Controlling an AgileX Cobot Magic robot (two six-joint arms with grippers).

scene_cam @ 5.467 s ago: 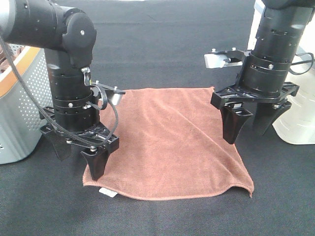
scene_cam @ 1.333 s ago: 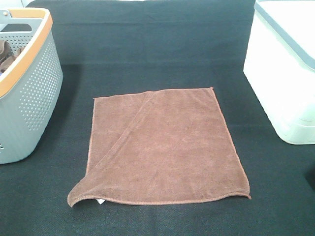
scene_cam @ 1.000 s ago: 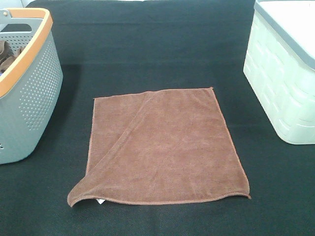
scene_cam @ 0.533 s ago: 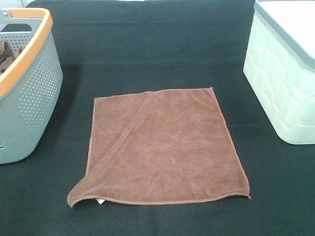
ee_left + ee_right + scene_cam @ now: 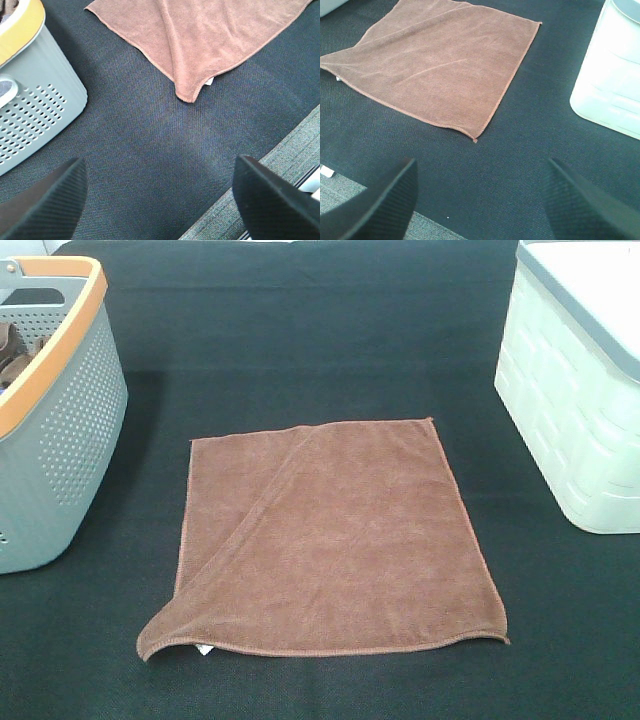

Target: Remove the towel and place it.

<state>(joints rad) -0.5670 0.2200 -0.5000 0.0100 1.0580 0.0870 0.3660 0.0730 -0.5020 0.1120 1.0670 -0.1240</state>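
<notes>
The rust-brown towel (image 5: pixel 330 538) lies spread flat on the black table, its near-left corner curled up with a small white tag under it. It also shows in the left wrist view (image 5: pixel 210 35) and the right wrist view (image 5: pixel 437 57). Neither arm is in the exterior view. My left gripper (image 5: pixel 160 200) is open and empty, pulled back near the table's front edge, well apart from the towel. My right gripper (image 5: pixel 480 200) is open and empty too, back from the towel's near-right corner.
A grey perforated basket (image 5: pixel 60 430) with an orange rim stands at the left, with brown cloth inside; it also shows in the left wrist view (image 5: pixel 35 110). A pale green lidded bin (image 5: pixel 575 390) stands at the right. The table's front edge (image 5: pixel 260 200) is close to both grippers.
Both arms stood over the towel's sides 5.5 s ago and have since withdrawn out of the exterior view, leaving the towel flat. Over the last second nothing has moved.
</notes>
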